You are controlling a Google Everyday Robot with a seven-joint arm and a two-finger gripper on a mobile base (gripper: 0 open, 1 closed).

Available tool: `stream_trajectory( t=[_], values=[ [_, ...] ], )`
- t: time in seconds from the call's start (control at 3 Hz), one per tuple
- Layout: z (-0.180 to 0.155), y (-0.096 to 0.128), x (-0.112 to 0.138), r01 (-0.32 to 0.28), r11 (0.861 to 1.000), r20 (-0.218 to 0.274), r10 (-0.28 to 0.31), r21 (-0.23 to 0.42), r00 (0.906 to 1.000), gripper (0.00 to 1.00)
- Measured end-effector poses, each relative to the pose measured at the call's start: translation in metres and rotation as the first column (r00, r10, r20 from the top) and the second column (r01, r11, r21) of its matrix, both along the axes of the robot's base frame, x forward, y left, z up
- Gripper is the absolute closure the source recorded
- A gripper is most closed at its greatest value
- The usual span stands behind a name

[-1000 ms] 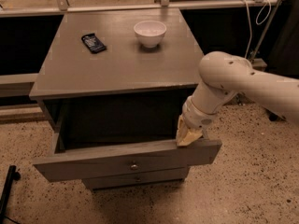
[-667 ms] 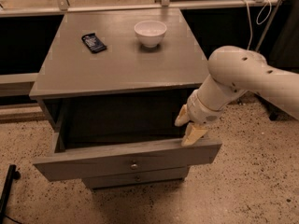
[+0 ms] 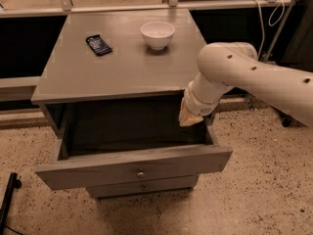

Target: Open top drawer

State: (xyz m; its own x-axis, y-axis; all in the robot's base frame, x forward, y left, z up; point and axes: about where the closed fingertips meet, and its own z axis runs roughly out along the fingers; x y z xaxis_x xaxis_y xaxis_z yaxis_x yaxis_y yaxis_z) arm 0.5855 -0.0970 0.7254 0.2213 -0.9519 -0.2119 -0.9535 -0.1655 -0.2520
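The top drawer (image 3: 132, 166) is a grey wooden drawer with a small round metal knob (image 3: 140, 174) at the centre of its long front panel. It stands pulled out from the grey cabinet (image 3: 122, 67), and its dark inside shows. My gripper (image 3: 190, 115) hangs from the white arm (image 3: 244, 72) over the drawer's back right corner, just above its right side wall. Its tan fingers point down.
A white bowl (image 3: 157, 34) and a small dark packet (image 3: 99, 44) lie on the cabinet top. A lower drawer front (image 3: 142, 186) shows under the open drawer. The floor is speckled. A black pole (image 3: 7, 199) stands at the lower left. Cables hang at the upper right.
My gripper has risen from the drawer's front right edge and moved back to its rear right corner. The drawer stays pulled out.
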Motion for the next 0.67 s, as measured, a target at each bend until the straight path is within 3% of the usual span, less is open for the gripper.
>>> stream_trajectory(
  t=[0.33, 0.67],
  values=[
    [-0.0335, 0.0045, 0.0266, 0.036, 0.998, 0.001, -0.036, -0.05, 0.9993, 0.92],
    [-0.0405, 0.0057, 0.0255, 0.038, 0.998, -0.005, -0.038, -0.053, 0.9993, 1.0]
  ],
)
